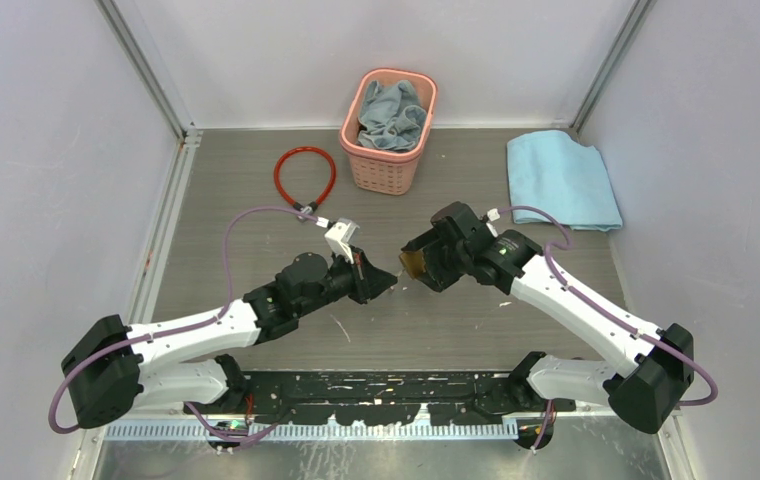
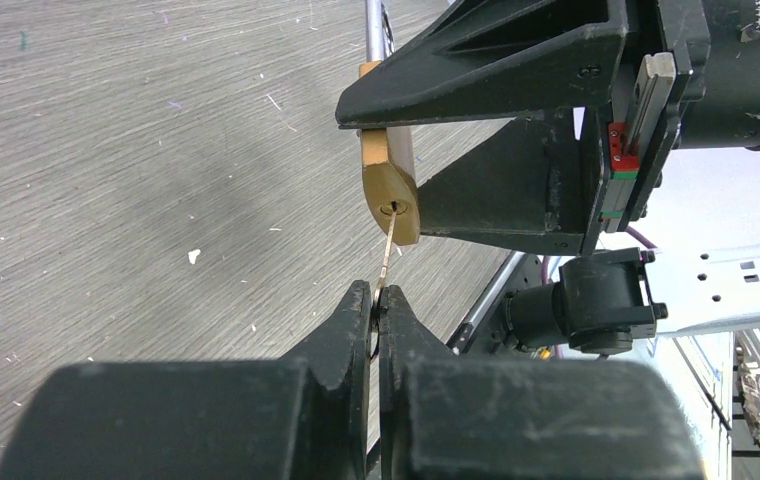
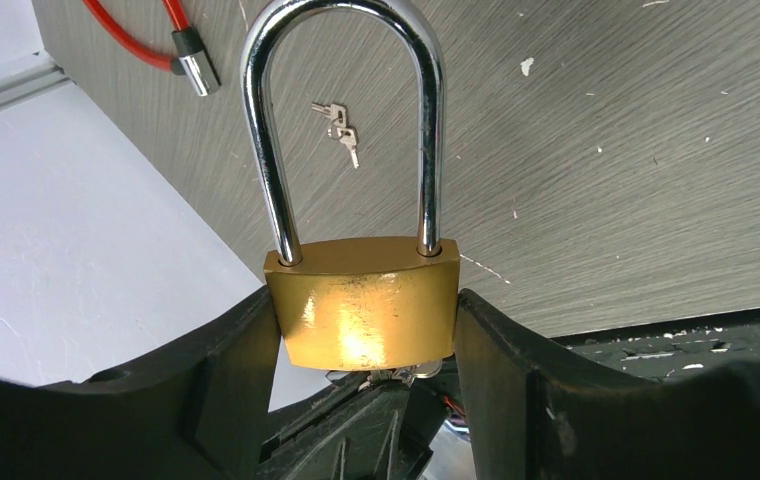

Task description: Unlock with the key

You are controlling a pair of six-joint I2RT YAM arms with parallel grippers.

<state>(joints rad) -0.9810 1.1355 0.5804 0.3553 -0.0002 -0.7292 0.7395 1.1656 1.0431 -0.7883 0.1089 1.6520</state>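
My right gripper (image 3: pixel 366 330) is shut on the brass padlock (image 3: pixel 364 305), gripping its body by the sides; the steel shackle (image 3: pixel 341 110) is closed. In the top view the padlock (image 1: pixel 413 263) is held above the table's middle, facing my left gripper (image 1: pixel 388 281). My left gripper (image 2: pixel 376 305) is shut on a small silver key (image 2: pixel 386 260), whose blade tip sits in the keyhole on the padlock's underside (image 2: pixel 394 208). The key's head is hidden between the fingers (image 2: pixel 348 330).
A red cable lock (image 1: pixel 304 178) lies at the back left, its end (image 3: pixel 196 68) near spare keys (image 3: pixel 339 125) on the table. A pink basket (image 1: pixel 388 160) with a grey cloth stands at the back. A blue towel (image 1: pixel 559 178) lies at the back right.
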